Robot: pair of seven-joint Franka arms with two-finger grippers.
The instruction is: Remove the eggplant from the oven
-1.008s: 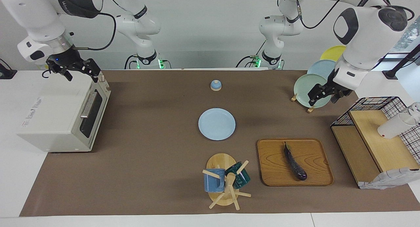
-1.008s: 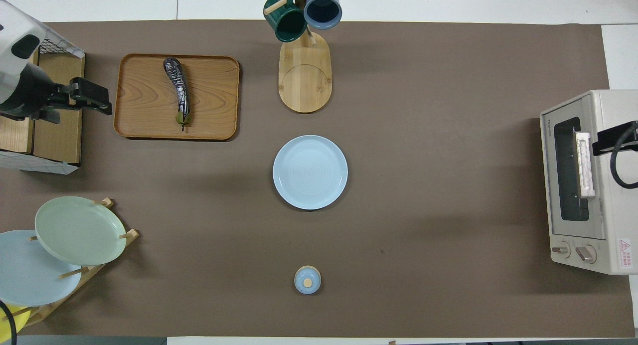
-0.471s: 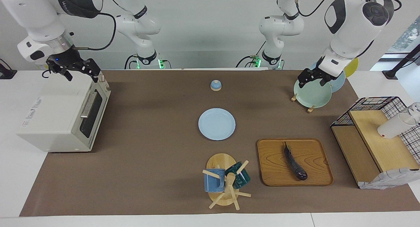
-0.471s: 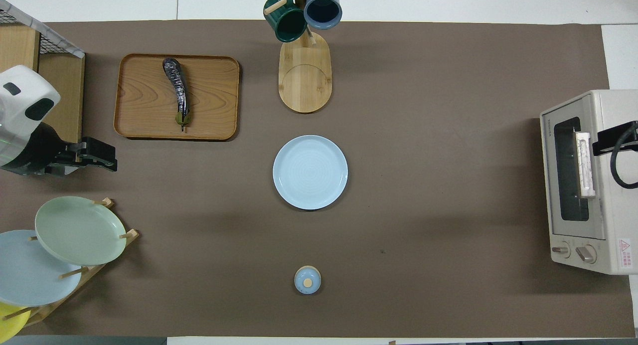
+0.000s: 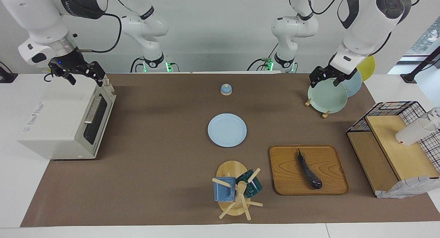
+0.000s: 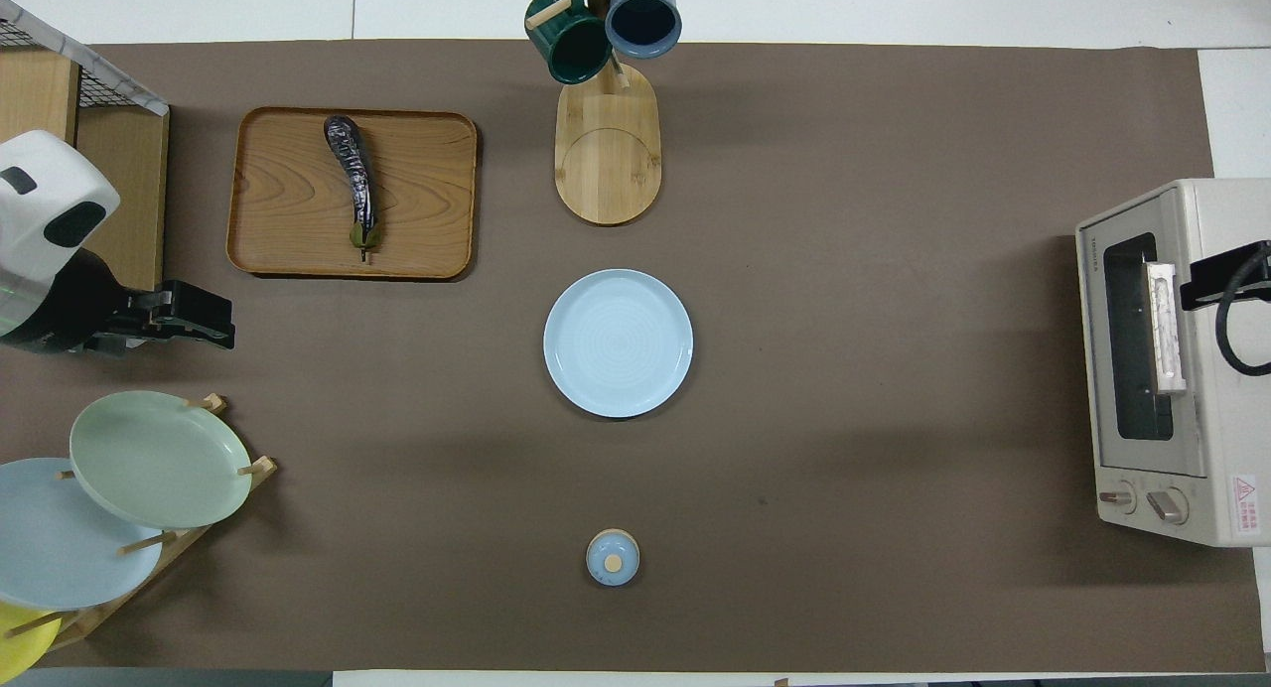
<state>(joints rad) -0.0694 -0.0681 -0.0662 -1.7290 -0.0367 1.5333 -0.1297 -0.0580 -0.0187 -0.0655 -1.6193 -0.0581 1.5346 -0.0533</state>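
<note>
While the oven (image 5: 65, 119) door looks shut, its inside stays unreadable.

Bright, even light from above; soft shadows beside the oven (image 5: 67, 122) and wooden tray (image 6: 352, 193); both views sharp.

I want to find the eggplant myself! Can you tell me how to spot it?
Look for the wooden tray at the left arm's end of the table, beside the mug stand. The eggplant lies on it, alone. It is long, slim and dark purple, unlike the round plates and mugs nearby.
</note>
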